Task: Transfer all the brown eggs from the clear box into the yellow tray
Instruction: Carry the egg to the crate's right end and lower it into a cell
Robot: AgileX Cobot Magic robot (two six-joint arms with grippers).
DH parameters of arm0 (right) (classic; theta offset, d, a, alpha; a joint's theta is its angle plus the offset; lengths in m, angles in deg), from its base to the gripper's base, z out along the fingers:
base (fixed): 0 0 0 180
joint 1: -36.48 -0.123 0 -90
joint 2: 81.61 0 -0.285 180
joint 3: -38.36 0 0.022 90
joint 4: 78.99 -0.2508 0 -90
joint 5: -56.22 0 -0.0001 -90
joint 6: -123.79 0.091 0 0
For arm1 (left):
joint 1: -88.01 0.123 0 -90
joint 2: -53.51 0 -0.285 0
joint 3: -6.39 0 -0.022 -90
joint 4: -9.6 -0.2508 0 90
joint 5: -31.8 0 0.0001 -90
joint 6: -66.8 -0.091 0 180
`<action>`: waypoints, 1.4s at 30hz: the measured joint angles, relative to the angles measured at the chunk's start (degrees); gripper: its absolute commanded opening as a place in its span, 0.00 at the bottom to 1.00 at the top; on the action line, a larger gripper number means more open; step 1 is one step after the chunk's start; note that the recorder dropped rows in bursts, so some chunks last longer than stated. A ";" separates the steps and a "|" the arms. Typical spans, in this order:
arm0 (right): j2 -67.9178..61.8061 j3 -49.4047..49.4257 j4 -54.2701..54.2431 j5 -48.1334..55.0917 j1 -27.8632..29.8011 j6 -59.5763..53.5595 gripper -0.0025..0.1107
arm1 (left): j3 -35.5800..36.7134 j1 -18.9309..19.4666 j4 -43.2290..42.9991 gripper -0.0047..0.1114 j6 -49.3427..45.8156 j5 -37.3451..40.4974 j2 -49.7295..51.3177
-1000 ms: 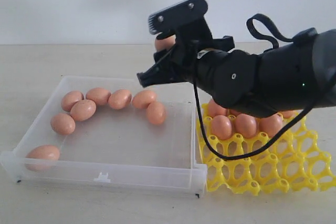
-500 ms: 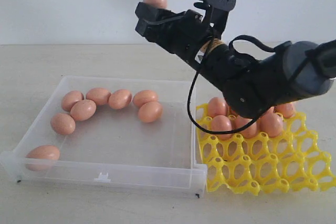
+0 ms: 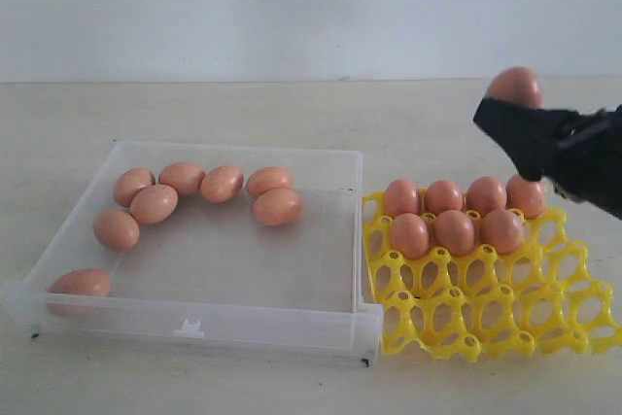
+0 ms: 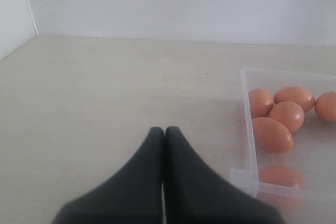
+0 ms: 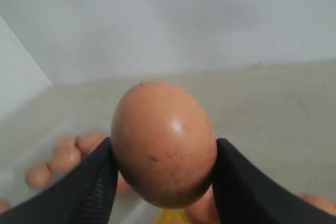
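My right gripper [image 3: 513, 116] is shut on one brown egg [image 3: 515, 85], which it holds in the air above the far right part of the yellow tray [image 3: 486, 323]. In the right wrist view the egg [image 5: 164, 142] fills the gap between both fingers [image 5: 94, 182]. Several brown eggs [image 3: 445, 230] sit in the tray's far cups. The clear box [image 3: 194, 323] on the left holds several more [image 3: 222, 184]. My left gripper [image 4: 164, 130] is shut and empty, in the air over bare table beside the box's wall [image 4: 248, 124], and it is outside the exterior view.
The tray's near rows of cups [image 3: 457, 298] hold nothing. The box and the tray stand side by side, touching. A pale wall [image 3: 311, 7] rises behind the beige table [image 3: 243, 104].
My right arm has swung from above the box to the right, carrying the egg, and is now over the tray's far right side. The left gripper has not moved.
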 measured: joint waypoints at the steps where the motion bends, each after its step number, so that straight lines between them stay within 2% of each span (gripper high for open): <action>1: 1.12 0.13 5.24 7.10 0.28 0.73 0.02 | 0.00 0.00 0.00 0.00 0.00 0.00 0.00; 3: 1.45 0.48 12.79 14.62 0.37 1.43 0.02 | 0.00 0.00 0.00 0.00 0.00 0.00 0.00; 6: 1.58 0.77 8.34 19.96 0.37 -0.66 0.02 | 0.00 0.00 0.00 0.00 0.00 0.00 0.00; 13: 1.80 9.94 -14.98 6.32 0.41 -16.93 0.02 | 0.00 0.00 0.00 0.00 0.00 0.00 0.00; 17: 1.80 13.64 -19.24 6.80 0.41 -21.20 0.02 | 0.00 0.00 0.00 0.00 0.00 0.00 0.00; 22: 1.80 12.50 -25.36 11.20 0.41 -23.89 0.02 | 0.00 0.00 0.00 0.00 0.00 0.00 0.00; 25: 1.10 9.87 -25.55 16.11 0.41 -24.01 0.02 | 0.00 0.00 0.00 0.00 0.00 0.00 0.00; 32: -5.86 2.71 -21.68 18.72 0.41 -22.01 0.02 | 0.00 0.00 0.00 0.00 0.00 0.00 0.00; 37: -8.11 1.78 -16.78 19.81 0.41 -20.47 0.02 | 0.00 0.00 0.00 0.00 0.00 0.00 0.00; 42: -8.25 1.74 -16.58 22.17 0.41 -19.81 0.02 | 0.00 0.00 0.00 0.00 0.00 0.00 0.00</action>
